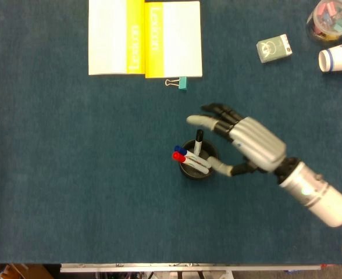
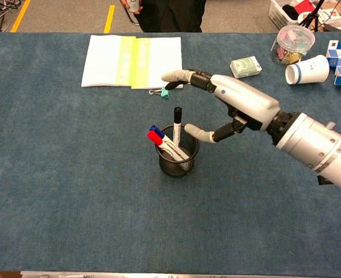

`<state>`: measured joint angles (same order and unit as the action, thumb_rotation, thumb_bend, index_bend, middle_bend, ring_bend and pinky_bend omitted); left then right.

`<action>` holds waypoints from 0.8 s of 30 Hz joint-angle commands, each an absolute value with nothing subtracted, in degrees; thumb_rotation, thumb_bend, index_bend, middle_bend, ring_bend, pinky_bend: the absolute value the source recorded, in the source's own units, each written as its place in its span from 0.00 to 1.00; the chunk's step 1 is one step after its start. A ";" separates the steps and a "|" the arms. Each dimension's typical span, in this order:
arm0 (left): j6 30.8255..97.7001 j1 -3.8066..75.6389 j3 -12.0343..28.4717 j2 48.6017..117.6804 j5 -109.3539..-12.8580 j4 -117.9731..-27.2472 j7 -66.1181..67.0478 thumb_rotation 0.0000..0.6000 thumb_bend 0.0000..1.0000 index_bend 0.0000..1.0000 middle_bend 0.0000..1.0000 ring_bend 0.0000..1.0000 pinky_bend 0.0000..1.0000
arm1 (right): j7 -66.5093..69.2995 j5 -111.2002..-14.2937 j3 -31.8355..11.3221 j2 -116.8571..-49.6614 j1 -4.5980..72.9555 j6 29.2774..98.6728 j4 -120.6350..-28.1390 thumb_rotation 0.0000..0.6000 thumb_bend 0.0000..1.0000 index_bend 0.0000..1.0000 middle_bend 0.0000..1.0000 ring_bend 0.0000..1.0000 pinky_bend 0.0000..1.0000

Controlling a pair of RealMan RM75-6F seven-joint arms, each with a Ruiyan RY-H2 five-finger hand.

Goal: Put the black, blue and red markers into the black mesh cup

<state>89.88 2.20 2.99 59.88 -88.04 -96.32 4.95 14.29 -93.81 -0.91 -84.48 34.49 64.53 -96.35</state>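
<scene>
The black mesh cup (image 2: 177, 158) on the blue cloth table (image 2: 72, 174) now holds the black marker (image 2: 177, 124), the blue-capped marker (image 2: 157, 131) and the red-capped marker (image 2: 155, 137). The right hand (image 2: 231, 104), at the cup's 2 o'clock, has its fingers spread and holds nothing. I judge the task finished; next it needs only to pull away without touching the cup.

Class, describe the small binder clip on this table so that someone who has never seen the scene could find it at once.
Start at the open white and yellow book at the far side of the blue table. Just below its near edge, under the white right-hand page, lies the binder clip. It is teal with wire handles, far smaller than anything near it, and lies apart from the black mesh cup.
</scene>
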 commanded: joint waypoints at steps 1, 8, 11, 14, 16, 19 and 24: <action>88.99 2.62 2.96 60.67 -87.51 -95.63 4.50 1.00 0.36 0.30 0.20 0.20 0.08 | 5.32 -91.99 -1.52 -79.35 31.27 68.53 -99.96 1.00 0.33 0.13 0.19 0.00 0.00; 87.22 3.55 3.12 62.54 -86.59 -93.72 3.31 1.00 0.36 0.30 0.20 0.20 0.08 | -8.13 -86.08 -2.33 -74.65 26.12 73.55 -103.53 1.00 0.33 0.18 0.20 0.00 0.00; 86.74 3.94 3.13 63.37 -86.60 -92.90 2.87 1.00 0.36 0.30 0.20 0.20 0.08 | -12.32 -82.74 -2.87 -73.39 23.95 75.59 -103.22 1.00 0.33 0.18 0.21 0.00 0.00; 86.19 4.38 3.20 64.11 -86.53 -92.28 2.69 1.00 0.36 0.30 0.20 0.20 0.08 | -15.09 -81.01 -2.85 -72.11 21.79 77.89 -103.25 1.00 0.33 0.18 0.21 0.01 0.00; 85.94 4.67 3.29 64.59 -86.54 -91.97 2.57 1.00 0.36 0.30 0.20 0.20 0.08 | -17.24 -80.71 -2.43 -71.45 20.37 79.51 -103.00 1.00 0.33 0.18 0.21 0.01 0.00; 85.63 5.13 3.38 65.34 -86.70 -91.54 2.29 1.00 0.36 0.30 0.20 0.20 0.08 | -19.16 -79.47 -1.69 -70.45 18.08 81.25 -103.05 1.00 0.33 0.18 0.21 0.01 0.00; 85.25 5.71 3.40 66.36 -86.93 -90.99 2.49 1.00 0.36 0.31 0.20 0.20 0.08 | -18.59 -77.99 -0.71 -68.93 14.86 82.96 -103.40 1.00 0.33 0.20 0.22 0.01 0.00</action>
<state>85.28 5.67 3.40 66.34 -86.90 -91.01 2.47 -18.60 -78.14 -1.09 -69.36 15.54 82.35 -103.35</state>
